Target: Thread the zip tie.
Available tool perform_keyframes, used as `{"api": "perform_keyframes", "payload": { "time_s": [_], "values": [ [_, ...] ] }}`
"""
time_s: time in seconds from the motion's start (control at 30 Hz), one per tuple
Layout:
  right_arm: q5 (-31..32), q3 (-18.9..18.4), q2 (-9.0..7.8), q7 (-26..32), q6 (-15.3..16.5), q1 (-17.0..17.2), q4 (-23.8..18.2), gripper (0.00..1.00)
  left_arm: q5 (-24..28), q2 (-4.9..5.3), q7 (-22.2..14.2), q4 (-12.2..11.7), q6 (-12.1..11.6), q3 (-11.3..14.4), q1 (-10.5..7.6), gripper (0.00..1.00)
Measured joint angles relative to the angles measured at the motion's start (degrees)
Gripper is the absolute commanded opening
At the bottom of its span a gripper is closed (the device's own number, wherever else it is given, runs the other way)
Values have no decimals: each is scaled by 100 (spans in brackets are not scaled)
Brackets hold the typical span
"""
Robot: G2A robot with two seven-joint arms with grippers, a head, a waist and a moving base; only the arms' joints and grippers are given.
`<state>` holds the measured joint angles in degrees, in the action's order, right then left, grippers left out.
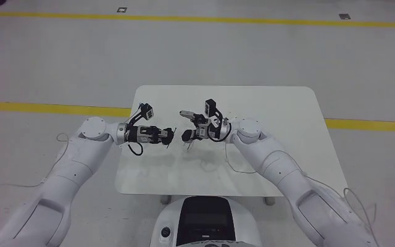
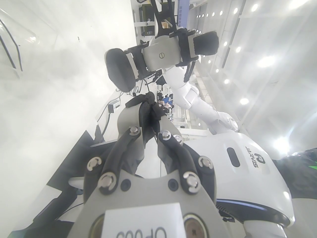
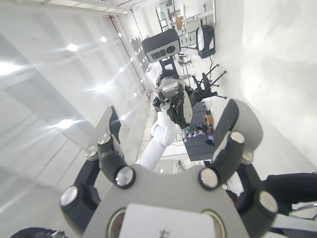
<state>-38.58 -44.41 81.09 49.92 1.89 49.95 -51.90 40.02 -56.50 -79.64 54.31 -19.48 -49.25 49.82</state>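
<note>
A pale grey floor (image 1: 197, 55) is seen around the robot, crossed by yellow lines (image 1: 185, 18) and marked by two small dark squares (image 1: 121, 9) at the far side. In the room behind, a white ceiling with rows of bright lights (image 3: 71, 47) and a black office chair (image 3: 208, 85) can be made out. A white worktop (image 1: 278, 117) with rounded corners is set in front of the robot.

Both arms are held above the worktop's middle, the left arm (image 1: 92, 139) and the right arm (image 1: 271, 154) bent inward so that their claws face each other, near but apart. The right claw (image 1: 186, 126) is spread wide, and nothing is gripped between its black pads (image 2: 121, 70). The left claw (image 1: 170, 134) is closed tight. A small black piece, taken to be the zip tie (image 2: 146, 101), is pinched at its tips and held clear of the worktop, pointed toward the right claw; its shape cannot be told more exactly.
</note>
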Motion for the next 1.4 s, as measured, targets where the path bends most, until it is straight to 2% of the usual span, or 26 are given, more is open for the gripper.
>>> {"api": "perform_keyframes", "payload": {
  "time_s": [0.3, 0.47, 0.5, 0.57, 0.6, 0.77, 0.83, 0.87, 1.1, 1.27, 1.37, 1.4],
  "values": [
    [271, -13, 66, -389, 500, 113, -127, 100, 0, 0, 0, 0, 0, 0, 0, 0],
    [239, -49, 95, -305, 637, 164, -102, 100, 0, 0, 0, 0, 0, 0, 0, 0],
    [214, -63, 99, -244, 639, 173, -96, 81, 0, 0, 0, 0, 0, 0, 0, 0],
    [202, -82, 102, -161, 630, 179, -86, 50, 0, 0, 0, 0, 0, 0, 0, 0],
    [200, -92, 104, -115, 613, 182, -82, 45, 0, 0, 0, 0, 0, 0, 0, 0],
    [167, -122, 118, 73, 517, 198, -70, 34, 0, 0, 0, 0, 0, 0, 0, 0],
    [130, -127, 127, 183, 460, 200, -49, 33, 0, 0, 0, 0, 0, 0, 0, 0],
    [118, -129, 132, 224, 438, 196, -34, 27, 0, 0, 0, 0, 0, 0, 0, 0],
    [46, -131, 183, 465, 358, 139, 124, 17, 0, 0, 0, 0, 0, 0, 0, 0],
    [53, -121, 218, 547, 329, 105, 227, 15, 0, 0, 0, 0, 0, 0, 0, 0],
    [58, -116, 241, 569, 314, 87, 290, 11, 0, 0, 0, 0, 0, 0, 0, 0],
    [60, -114, 250, 574, 309, 79, 313, 7, 0, 0, 0, 0, 0, 0, 0, 0]
  ]
}}
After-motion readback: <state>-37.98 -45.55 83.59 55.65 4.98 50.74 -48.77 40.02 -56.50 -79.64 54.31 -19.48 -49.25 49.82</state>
